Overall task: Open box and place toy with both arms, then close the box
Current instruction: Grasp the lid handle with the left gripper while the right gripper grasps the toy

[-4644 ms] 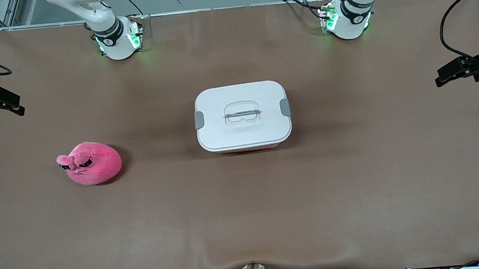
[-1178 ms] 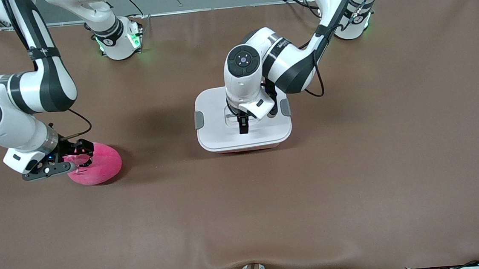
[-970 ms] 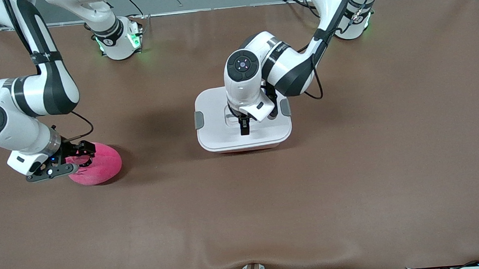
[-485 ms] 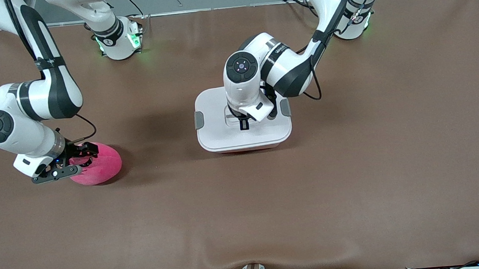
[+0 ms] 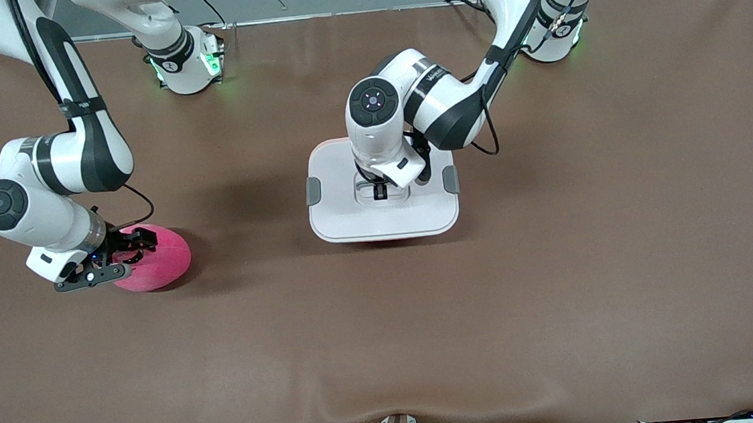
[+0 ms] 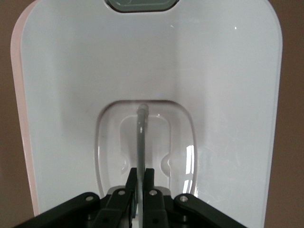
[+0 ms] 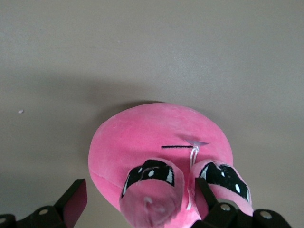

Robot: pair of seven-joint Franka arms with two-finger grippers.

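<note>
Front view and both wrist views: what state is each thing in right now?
White plastic lid with grey side clips: on the pale pink box.
Grey lid handle: pinched by the left hand.
Left hand: shut on the handle.
Round hot-pink plush toy: resting on the table.
Right hand: open, straddling the toy.

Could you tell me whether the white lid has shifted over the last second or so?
Yes. The lid, its handle clamped by the left end effector, now hides the pink box wall seen below it earlier, so it has risen toward the camera; the toy stayed put.
</note>
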